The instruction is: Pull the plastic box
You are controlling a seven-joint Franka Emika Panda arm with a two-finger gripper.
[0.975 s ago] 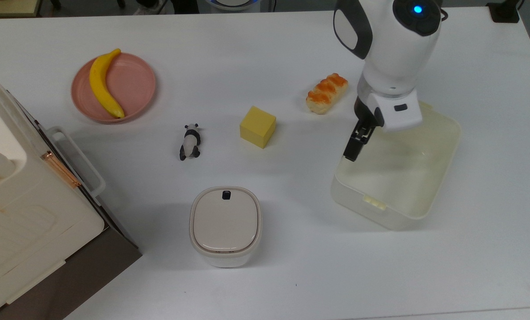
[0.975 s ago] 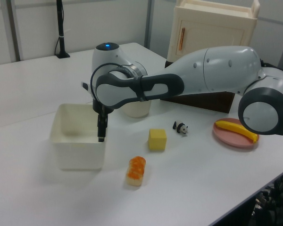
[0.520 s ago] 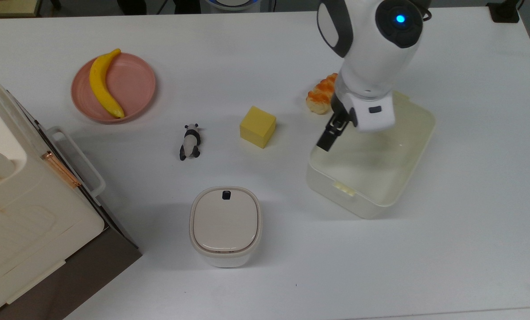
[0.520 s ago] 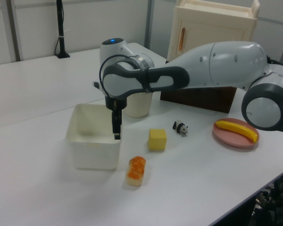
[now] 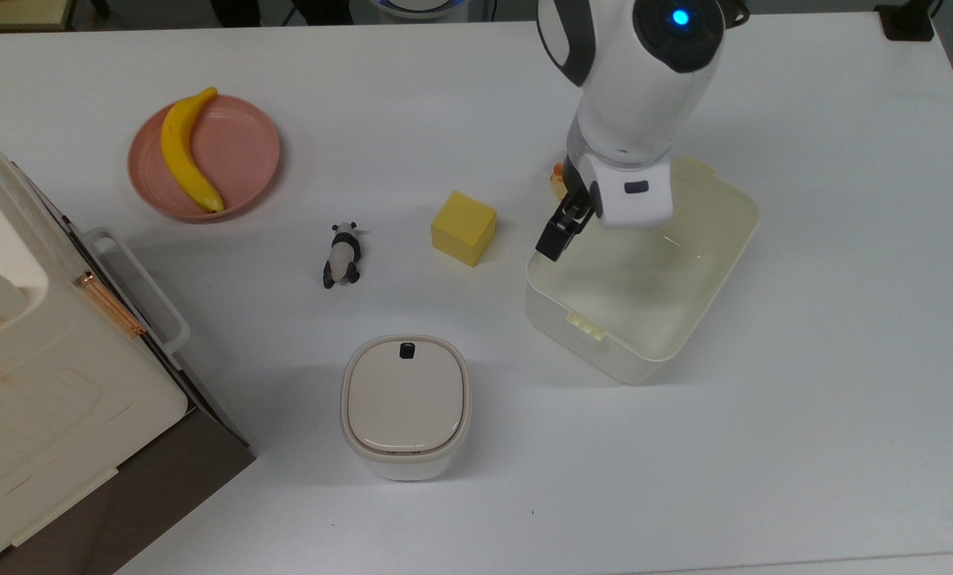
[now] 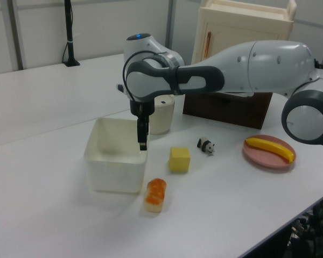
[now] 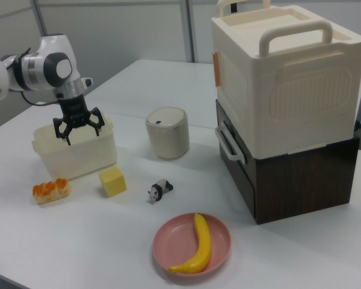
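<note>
We have our fingers [image 7: 78, 127] spread, one hooked inside the plastic box [image 5: 644, 275] wall to drag it, the box sitting toward the surface [image 5: 764, 447] edge at the top view's right.

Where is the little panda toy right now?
In the top view the panda toy lies on the white table, left of the yellow block and above the lidded white canister.
</note>
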